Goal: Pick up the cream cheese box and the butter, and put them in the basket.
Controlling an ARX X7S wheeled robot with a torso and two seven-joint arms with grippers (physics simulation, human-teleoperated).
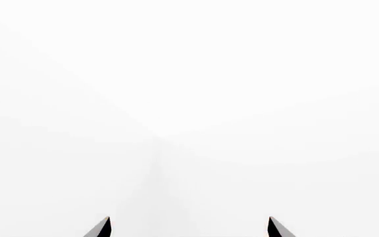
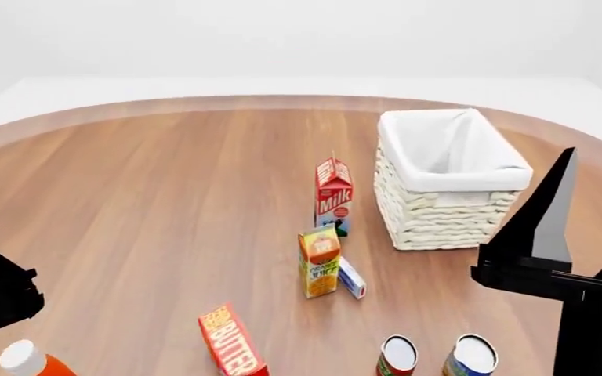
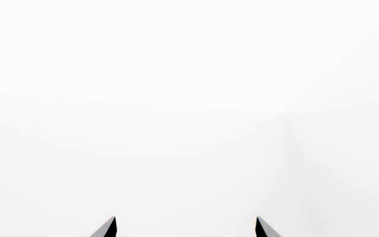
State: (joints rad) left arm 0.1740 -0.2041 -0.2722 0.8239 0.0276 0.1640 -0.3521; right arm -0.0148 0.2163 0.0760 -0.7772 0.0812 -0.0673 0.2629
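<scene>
Neither arm had started: both grippers' jaws stood wide apart, holding nothing. The next move called for reaching the cream cheese box or butter, then the basket.

Legible lettering: "Milk" on the red milk carton; "BUTTER" on the butter; "JUICE" (faintly) on the orange juice carton. Can labels unreadable.
</scene>
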